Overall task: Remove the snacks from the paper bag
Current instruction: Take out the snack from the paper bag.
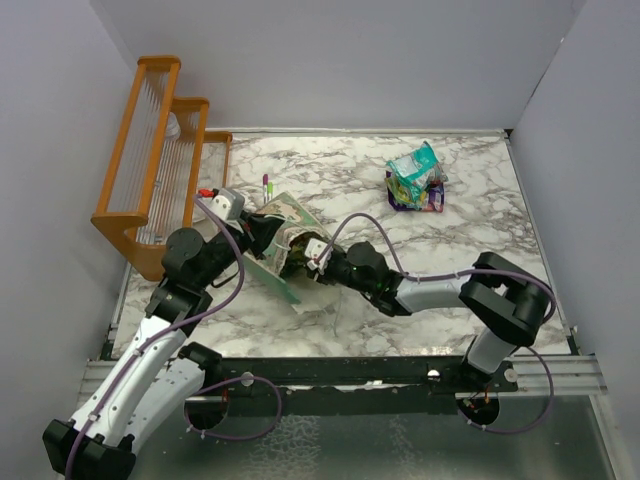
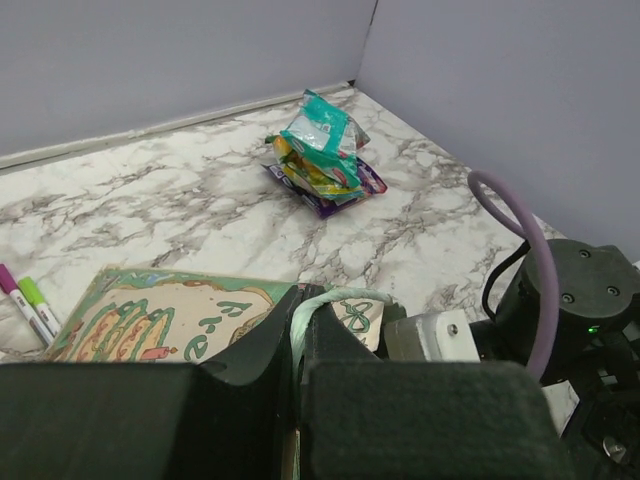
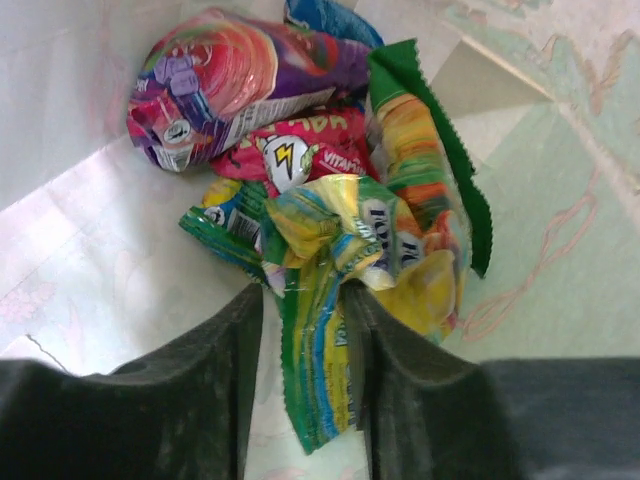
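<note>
The mint-green paper bag point(image 1: 288, 212) lies on its side mid-table, printed face up. My left gripper point(image 1: 262, 226) is shut on the bag's handle, and the pale green cord shows pinched between its fingers in the left wrist view point(image 2: 300, 300). My right gripper point(image 1: 302, 252) is inside the bag's mouth. In the right wrist view it is open point(image 3: 305, 300), with a green and yellow snack packet point(image 3: 325, 340) between its fingers. The right finger touches the packet. A purple packet point(image 3: 240, 70), a red one point(image 3: 300, 150) and another green one point(image 3: 425, 190) lie deeper in the bag.
A pile of snack packets point(image 1: 415, 178) lies on the marble table at the far right, also in the left wrist view point(image 2: 322, 155). Two markers point(image 1: 267, 186) lie beside the bag. An orange wooden rack point(image 1: 150, 150) stands at the far left.
</note>
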